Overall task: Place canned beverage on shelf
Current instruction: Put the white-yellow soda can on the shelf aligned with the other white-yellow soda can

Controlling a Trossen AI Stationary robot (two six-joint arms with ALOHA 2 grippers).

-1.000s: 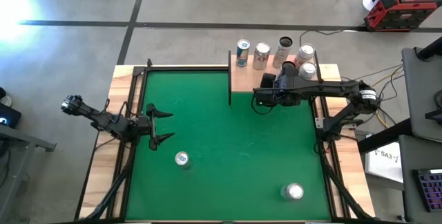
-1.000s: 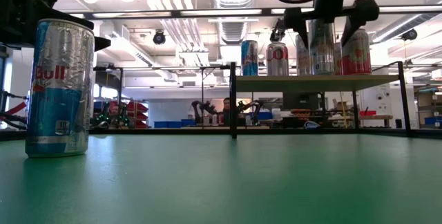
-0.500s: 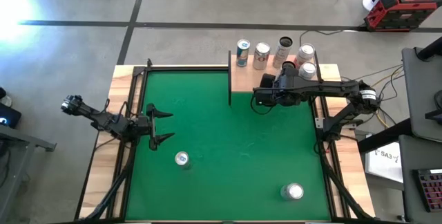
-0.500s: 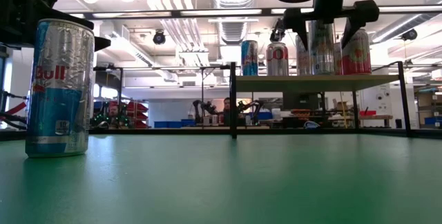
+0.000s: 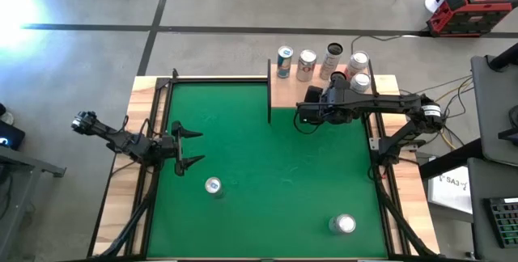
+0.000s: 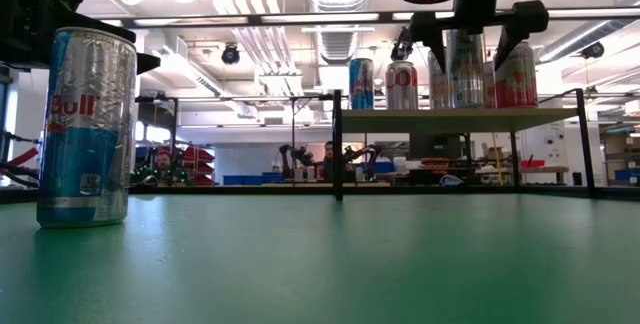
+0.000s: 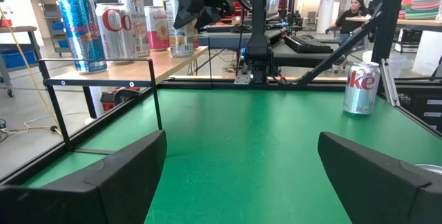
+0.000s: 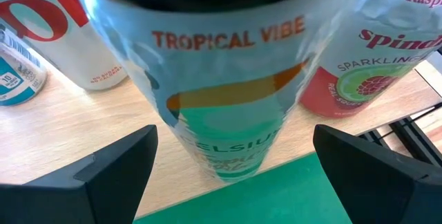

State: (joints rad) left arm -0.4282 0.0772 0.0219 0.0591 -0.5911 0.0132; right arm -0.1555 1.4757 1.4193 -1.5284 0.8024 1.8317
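The shelf (image 5: 285, 92) is a pale-wood board on thin black posts at the table's far edge, with several cans on it. A teal and orange Celsius can (image 8: 228, 92) stands upright at the shelf's near edge and also shows in the low view (image 6: 466, 69). My right gripper (image 8: 231, 162) is open, with one finger on each side of this can and a gap to it on both sides (image 6: 475, 34). In the high view my right gripper (image 5: 338, 86) hides the can. My left gripper (image 5: 191, 149) is open and empty over the table's left side (image 7: 242, 169).
On the shelf a Red Bull can (image 6: 361, 82) and a Coke can (image 8: 48, 30) stand left of the Celsius can, and a Spindrift can (image 8: 376, 51) stands right of it. On the green felt stand a Red Bull can (image 5: 213, 186) and a Diet Coke can (image 5: 343, 224).
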